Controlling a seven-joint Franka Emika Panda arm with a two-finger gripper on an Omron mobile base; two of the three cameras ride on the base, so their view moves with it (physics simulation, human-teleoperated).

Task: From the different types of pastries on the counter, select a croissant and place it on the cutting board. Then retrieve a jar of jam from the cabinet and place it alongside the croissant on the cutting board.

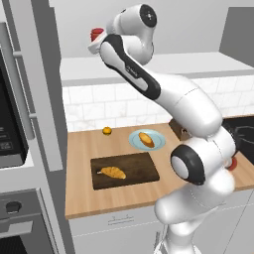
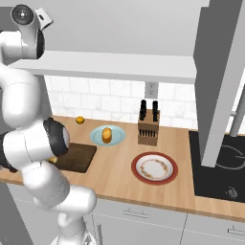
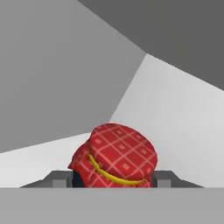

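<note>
Gripping jam jar in cabinet

Left base view: croissant (image 1: 113, 172) on cutting board (image 1: 124, 170); jar of jam (image 1: 96, 34) up by the hand.
Right base view: bun (image 2: 106, 134) on blue plate (image 2: 116, 138) beyond cutting board.
Hand view: gripper (image 3: 113, 180) fingers flank jar, closed on it.

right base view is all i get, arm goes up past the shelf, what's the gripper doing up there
Observer: In the hand view the gripper has a red jar of jam sitting between its fingertips inside the cabinet.
Operator: croissant done? arm blocks the board for me
Observer: Yes, the left base view shows the croissant lying on the cutting board.
Operator: room left on the board for the jar
Observer: Yes, the board's right half is bare there.
</note>
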